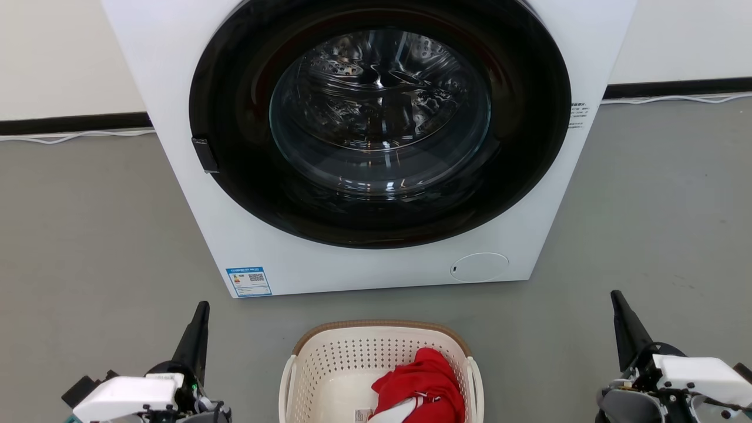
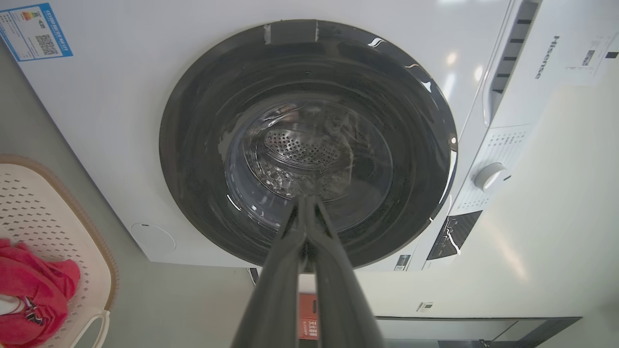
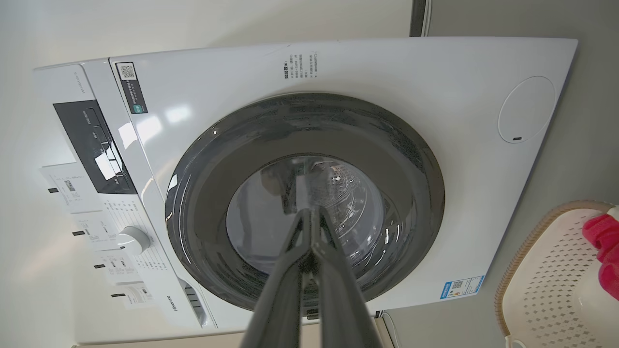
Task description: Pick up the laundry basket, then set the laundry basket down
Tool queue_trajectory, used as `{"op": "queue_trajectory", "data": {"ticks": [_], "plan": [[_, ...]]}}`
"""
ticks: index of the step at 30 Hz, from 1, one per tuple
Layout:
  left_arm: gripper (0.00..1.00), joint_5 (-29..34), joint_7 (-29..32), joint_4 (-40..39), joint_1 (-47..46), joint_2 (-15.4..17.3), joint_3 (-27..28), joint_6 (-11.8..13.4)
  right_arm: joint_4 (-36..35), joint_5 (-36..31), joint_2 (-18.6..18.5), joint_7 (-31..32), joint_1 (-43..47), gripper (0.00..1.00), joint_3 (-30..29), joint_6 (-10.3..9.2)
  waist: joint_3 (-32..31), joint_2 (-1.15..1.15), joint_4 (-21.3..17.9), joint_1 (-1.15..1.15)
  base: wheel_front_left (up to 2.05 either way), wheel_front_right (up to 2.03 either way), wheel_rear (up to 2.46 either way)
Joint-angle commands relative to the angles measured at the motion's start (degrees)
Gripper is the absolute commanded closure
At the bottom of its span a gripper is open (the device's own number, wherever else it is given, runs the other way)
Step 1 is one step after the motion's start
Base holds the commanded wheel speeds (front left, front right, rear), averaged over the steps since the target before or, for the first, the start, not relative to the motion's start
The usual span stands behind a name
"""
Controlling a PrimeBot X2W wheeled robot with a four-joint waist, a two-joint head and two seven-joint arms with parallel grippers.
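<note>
The laundry basket stands on the grey floor at the near centre, just in front of the white washing machine and a little apart from it, with a red garment bunched in its right half. The left gripper hovers to the basket's left and the right gripper well off to its right, neither touching it or its white side handles. Both have their two dark fingers pressed together tip to tip, holding nothing, pointing toward the machine's closed round door.
</note>
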Motion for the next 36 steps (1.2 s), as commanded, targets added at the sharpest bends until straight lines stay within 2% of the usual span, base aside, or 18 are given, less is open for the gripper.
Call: {"op": "queue_trajectory", "data": {"ticks": [1, 7, 11, 15, 22, 29, 36], "plan": [[0.00, 0.00, 0.00, 0.00, 0.00, 0.00, 0.00, 0.00, 0.00, 0.00, 0.00, 0.00, 0.00, 0.00, 0.00, 0.00, 0.00, 0.00, 0.00, 0.00, 0.00, 0.00, 0.00], [0.00, 0.03, -0.39, 1.55, 1.12, -0.42, -0.24, 0.06, 1.31, -0.13, 0.24, -0.35, 1.15, 0.00, 0.54, 0.00, 0.08, 0.00, 0.00, 0.01, 0.00, 0.00, 0.00], [0.00, 0.23, -1.05, 1.13, 0.92, -0.39, -0.64, 0.06, 0.87, -0.55, 0.23, -1.07, 0.95, 0.00, 1.05, 0.01, -0.05, 0.00, -0.01, 0.13, 0.00, 0.00, 0.00], [0.00, 0.65, -1.75, 0.70, 0.77, -0.30, -1.11, 0.05, 0.35, -1.02, 0.20, -1.78, 0.81, 0.00, 1.61, 0.03, 0.06, 0.00, -0.03, 0.02, 0.00, 0.00, 0.00], [0.00, 2.55, -3.03, 0.24, 0.33, -0.01, -1.98, 0.04, -0.54, -3.08, -0.15, -2.98, 0.51, 0.00, 2.83, 0.05, 0.18, 0.00, -0.08, 0.00, 0.00, 0.00, 0.00], [0.00, 5.76, -4.06, -0.44, 0.01, 0.04, -2.23, 0.03, -1.37, -5.16, -0.16, -3.99, 0.23, 0.00, 3.63, 0.07, 0.26, 0.00, -0.12, 0.00, 0.00, 0.00, 0.00], [0.00, 11.78, -5.25, -1.47, -0.18, 0.02, -2.43, 0.02, -2.84, -8.89, -0.61, -5.16, -0.10, 0.00, 5.05, 0.10, 0.38, 0.00, -0.20, 0.00, 0.00, 0.00, 0.00]]}}
